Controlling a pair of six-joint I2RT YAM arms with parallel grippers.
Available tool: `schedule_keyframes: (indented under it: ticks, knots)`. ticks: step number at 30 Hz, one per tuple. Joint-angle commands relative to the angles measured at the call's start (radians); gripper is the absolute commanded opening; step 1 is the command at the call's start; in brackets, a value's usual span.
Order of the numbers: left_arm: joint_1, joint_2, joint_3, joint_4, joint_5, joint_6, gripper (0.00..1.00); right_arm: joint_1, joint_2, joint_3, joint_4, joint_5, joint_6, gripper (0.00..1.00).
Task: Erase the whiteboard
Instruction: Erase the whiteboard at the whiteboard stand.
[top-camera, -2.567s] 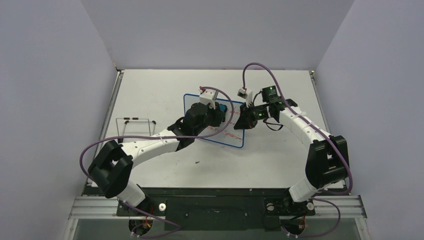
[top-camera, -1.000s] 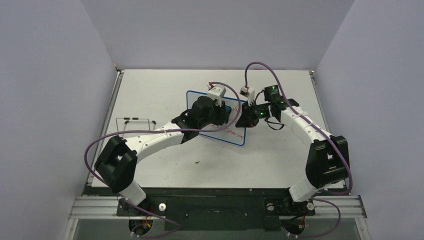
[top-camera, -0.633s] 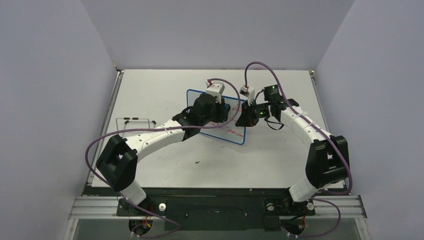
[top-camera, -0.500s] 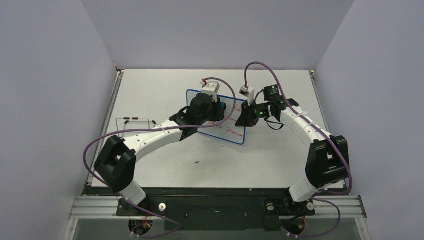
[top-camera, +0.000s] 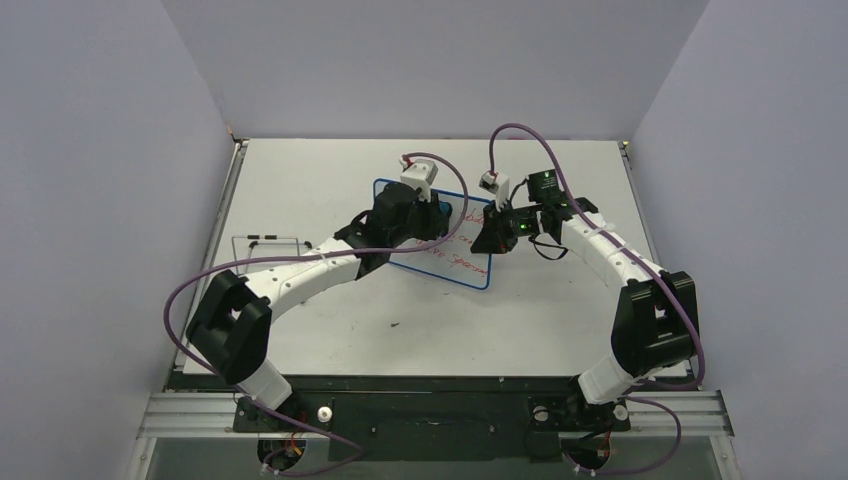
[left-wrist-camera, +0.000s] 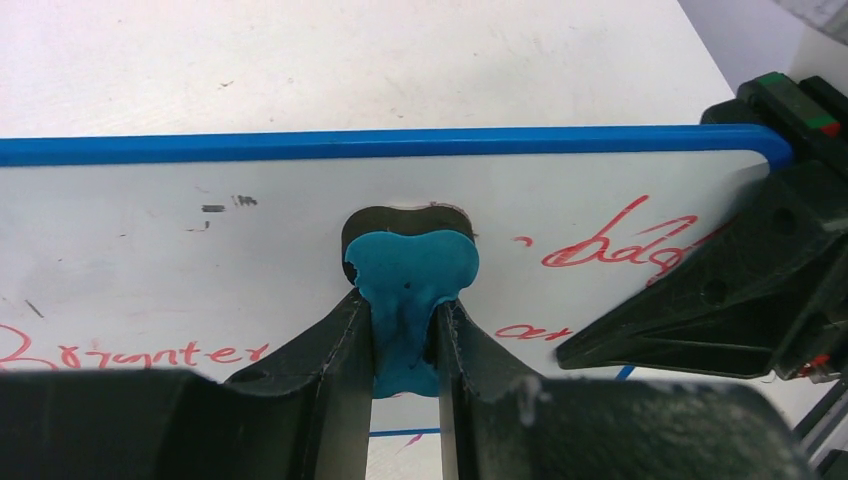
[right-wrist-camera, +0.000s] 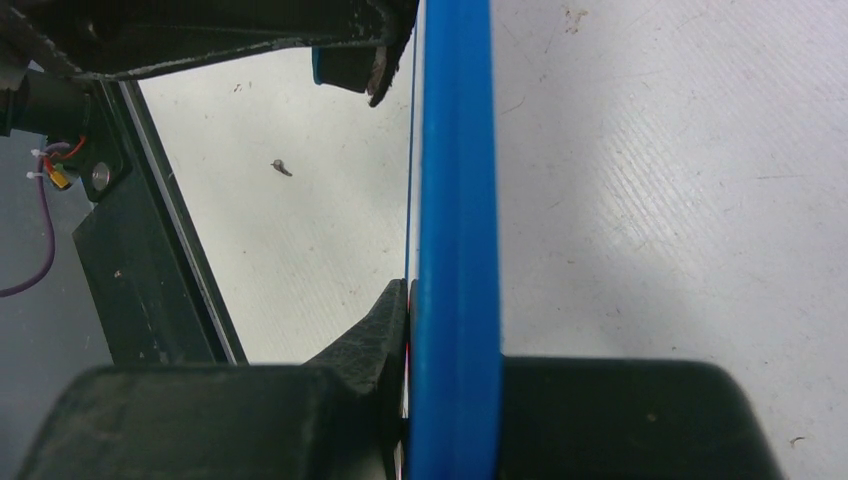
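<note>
While the L gripper (left-wrist-camera: 405, 310) clamped the teal eraser (left-wrist-camera: 412, 265), its pad pressed the whiteboard (left-wrist-camera: 140, 215) near the far blue rim, at the table (top-camera: 300, 180) centre. Red writing (left-wrist-camera: 600, 240) ran along the board's near part & R side. R gripper (top-camera: 492, 232) pinched the board's R edge.
</note>
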Motion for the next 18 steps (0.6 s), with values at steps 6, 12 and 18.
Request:
schedule_keyframes:
  ticks: [6, 12, 18]
  knots:
    - [-0.043, 0.056, 0.090, 0.084, 0.069, 0.029, 0.00, 0.045, -0.031, -0.003, -0.043, -0.102, -0.056, 0.00]
    - [-0.089, 0.063, 0.092, 0.070, 0.061, 0.061, 0.00, 0.045, -0.031, -0.003, -0.043, -0.103, -0.055, 0.00]
    - [-0.132, 0.104, 0.196, -0.174, -0.254, 0.127, 0.00, 0.044, -0.034, -0.003, -0.044, -0.102, -0.056, 0.00]
